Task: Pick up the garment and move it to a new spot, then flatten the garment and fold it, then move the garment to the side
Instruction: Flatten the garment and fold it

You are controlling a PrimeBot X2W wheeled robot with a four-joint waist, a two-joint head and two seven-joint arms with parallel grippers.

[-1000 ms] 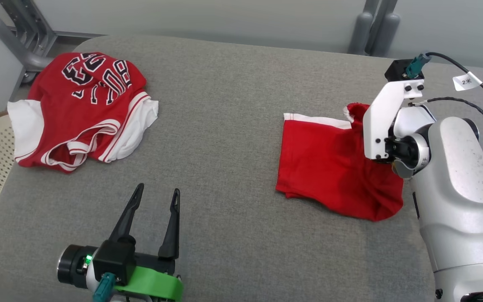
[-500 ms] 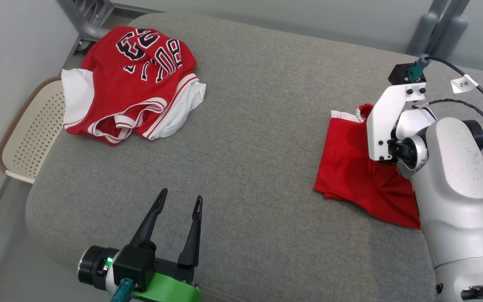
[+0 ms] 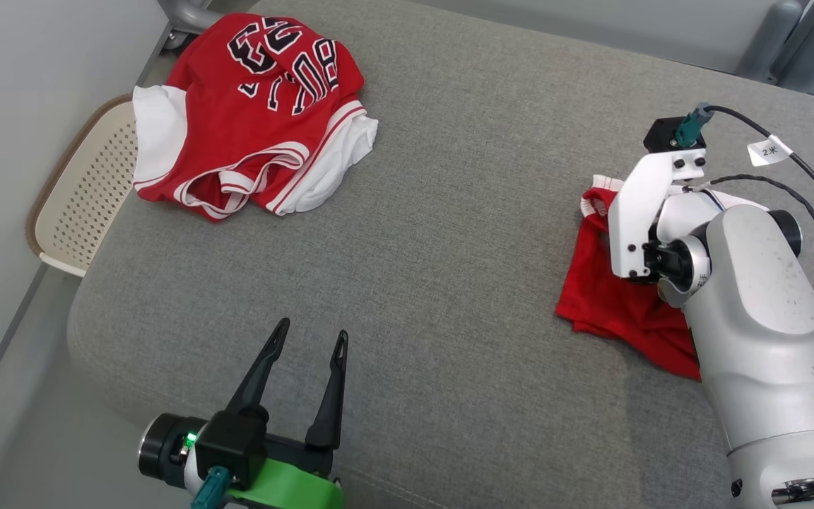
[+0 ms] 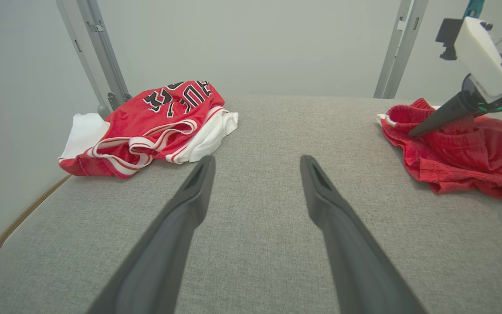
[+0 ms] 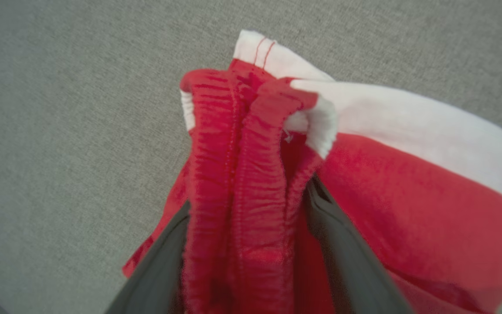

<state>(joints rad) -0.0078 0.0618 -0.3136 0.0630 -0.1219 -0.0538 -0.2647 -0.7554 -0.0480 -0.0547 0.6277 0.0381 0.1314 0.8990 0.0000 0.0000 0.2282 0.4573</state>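
The garment, a pair of red shorts (image 3: 594, 283) with white trim, lies bunched on the right of the grey padded table (image 3: 449, 212). My right gripper (image 5: 251, 205) is open around the gathered elastic waistband, which stands up between its dark fingers (image 5: 334, 244). In the left wrist view the shorts (image 4: 456, 152) sit at the right, with one right finger (image 4: 434, 120) slanting down into them. My left gripper (image 3: 311, 332) hovers open over bare table near the front edge, holding nothing, its fingers (image 4: 190, 205) spread wide.
A crumpled red and white jersey (image 3: 258, 106) with dark lettering lies at the table's far left corner. A perforated cream basket (image 3: 82, 198) sits beside the table's left edge. Grey metal posts (image 4: 103, 61) stand behind the table.
The head camera has swung, shifting the whole picture. The shorts, spread wider a second ago, are now gathered into a narrower heap under my right gripper. My left gripper stays open.
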